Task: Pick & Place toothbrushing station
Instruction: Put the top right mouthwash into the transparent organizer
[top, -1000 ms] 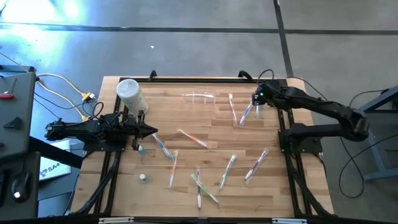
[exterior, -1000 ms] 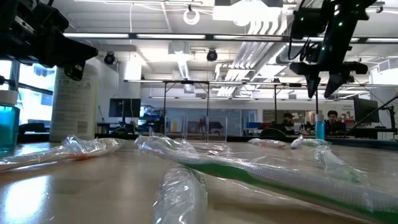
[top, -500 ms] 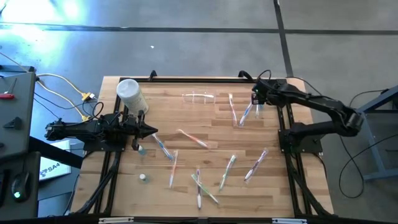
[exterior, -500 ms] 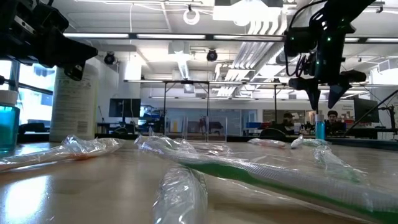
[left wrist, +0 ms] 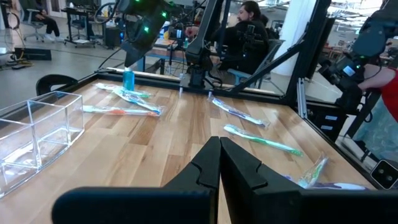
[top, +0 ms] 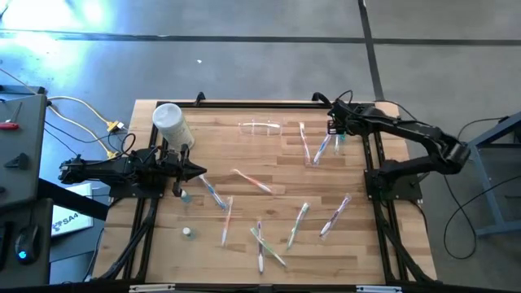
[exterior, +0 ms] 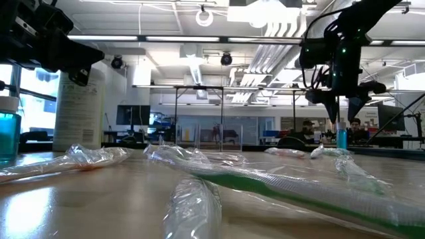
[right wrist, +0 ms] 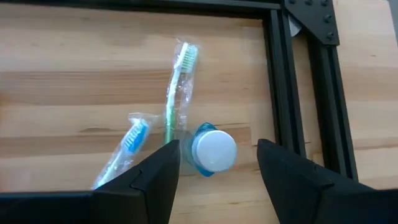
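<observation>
The toothbrushing station, a small see-through plastic holder [top: 260, 127], stands on its bottom at the table's far middle; it also shows in the left wrist view [left wrist: 37, 134]. No gripper touches it. My right gripper [right wrist: 214, 177] is open at the far right, pointing down, one finger on either side of a small blue bottle's white cap [right wrist: 214, 150] and just above it [exterior: 341, 136]. My left gripper [left wrist: 219, 155] is shut and empty at the table's left [top: 199, 172], level above the wood.
A white canister [top: 171, 122] stands at the far left. A second small blue bottle [top: 185, 195] stands near my left gripper, and a third stands nearer. Several wrapped toothbrushes [top: 252, 181] lie across the middle and near right. People sit beyond the table [left wrist: 249, 25].
My right gripper has come down toward the small blue bottle at the far right and shifted a little toward the table's left edge. The left arm has kept still.
</observation>
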Tool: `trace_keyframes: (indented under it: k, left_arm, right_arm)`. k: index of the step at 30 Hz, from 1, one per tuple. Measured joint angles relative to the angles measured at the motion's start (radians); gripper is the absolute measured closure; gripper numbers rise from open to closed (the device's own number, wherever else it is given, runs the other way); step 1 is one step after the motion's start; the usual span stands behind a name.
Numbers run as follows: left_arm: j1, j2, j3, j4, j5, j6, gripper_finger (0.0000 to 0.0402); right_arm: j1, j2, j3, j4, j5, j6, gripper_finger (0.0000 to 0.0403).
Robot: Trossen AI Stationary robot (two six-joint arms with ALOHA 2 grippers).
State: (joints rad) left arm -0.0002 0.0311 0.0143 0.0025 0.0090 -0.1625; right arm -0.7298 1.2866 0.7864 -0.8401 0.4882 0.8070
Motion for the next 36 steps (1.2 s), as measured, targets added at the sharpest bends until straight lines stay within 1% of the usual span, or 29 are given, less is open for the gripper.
trace_keyframes:
  k: [9,14,18,23,25,33,36]
  left_arm:
    - [0.000,0.000,0.000,0.000,0.000,0.000,0.0394]
    - [0.000,0.000,0.000,0.000,-0.001,0.000,0.0394]
    - [0.000,0.000,0.000,0.000,-0.001,0.000,0.0394]
    - [0.000,0.000,0.000,0.000,-0.004,0.000,0.0394]
    - [0.000,0.000,0.000,0.000,-0.004,0.000,0.0394]
    - [0.000,0.000,0.000,0.000,-0.003,0.000,0.0394]
    - [0.000,0.000,0.000,0.000,-0.003,0.000,0.0394]
  right_arm:
    - [0.000,0.094,0.000,0.041,-0.001,0.000,0.0195]
    - [-0.011,0.120,0.000,0.055,0.001,-0.001,0.0199]
    - [-0.028,0.129,0.000,0.053,-0.010,-0.001,0.0228]
    - [-0.037,0.129,0.000,0.052,-0.019,-0.011,0.0293]
    - [-0.036,0.129,0.000,0.053,-0.019,-0.019,0.0313]
    - [-0.036,0.129,0.000,0.050,-0.019,-0.032,0.0314]
    - [-0.036,0.129,0.000,0.040,-0.019,-0.102,0.0311]
